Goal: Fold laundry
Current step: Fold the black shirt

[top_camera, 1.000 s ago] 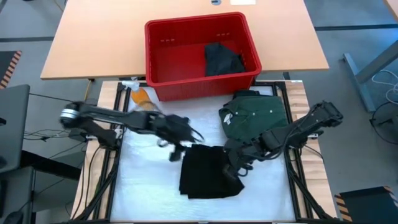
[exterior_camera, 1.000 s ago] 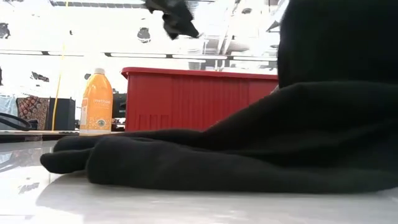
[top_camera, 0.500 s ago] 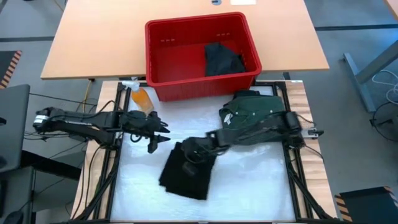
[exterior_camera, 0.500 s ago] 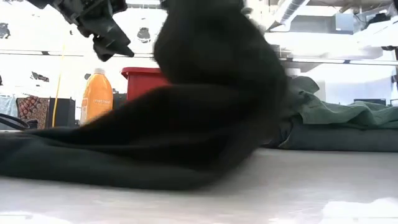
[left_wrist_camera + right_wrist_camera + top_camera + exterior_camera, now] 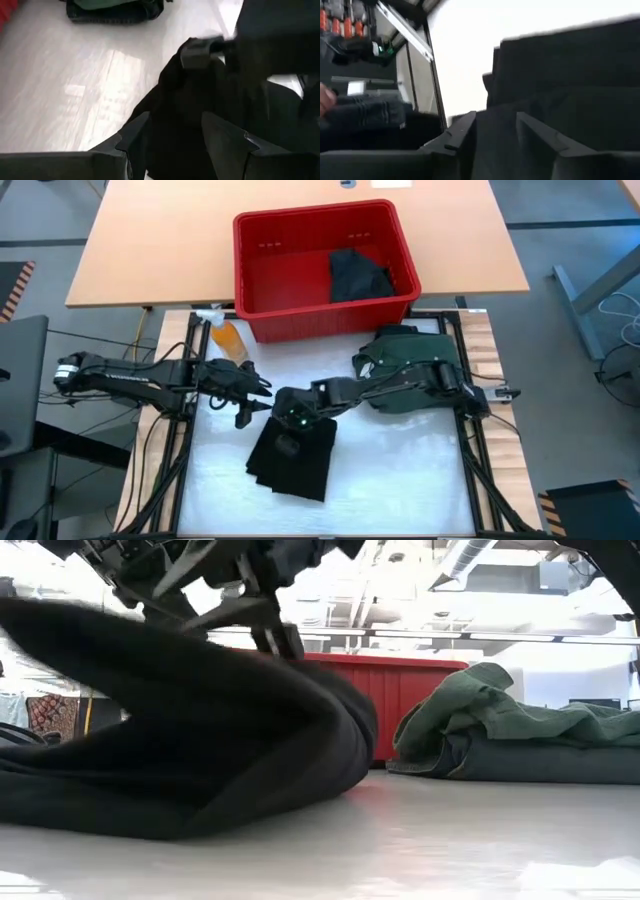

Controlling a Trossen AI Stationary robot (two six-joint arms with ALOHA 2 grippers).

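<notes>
A black garment (image 5: 290, 465) lies folded on the white table top, left of centre; it fills the low view (image 5: 200, 740). My right gripper (image 5: 293, 412) reaches across from the right and sits at the garment's far edge, shut on black cloth (image 5: 560, 75). My left gripper (image 5: 255, 395) hovers open just left of it, and its wrist view (image 5: 175, 135) looks at the same cloth (image 5: 185, 100). A folded dark green shirt (image 5: 415, 360) rests flat toward the table's right far side. Another dark garment (image 5: 358, 275) lies inside the red bin (image 5: 300, 320). My right gripper holds the black garment at its far edge (image 5: 300, 425), coming slanting down from the table's right. Black cloth (image 5: 495, 150) sits between the two fingers (image 5: 462, 132); how many layers cannot be told. The held edge is raised while the rest lies on the table.
The red bin stands across the table's far edge. An orange bottle (image 5: 228, 337) stands at the far left corner, close behind my left gripper. The green shirt (image 5: 500, 730) takes up the right far part. Bare white surface (image 5: 410, 470) lies at the right near side.
My right gripper has swept from the garment's right side toward the table's left, carrying black cloth with it. The garment lifted, slid left and turned a little, and now lies left of centre. My left gripper has drawn back toward the left edge, then held still.
</notes>
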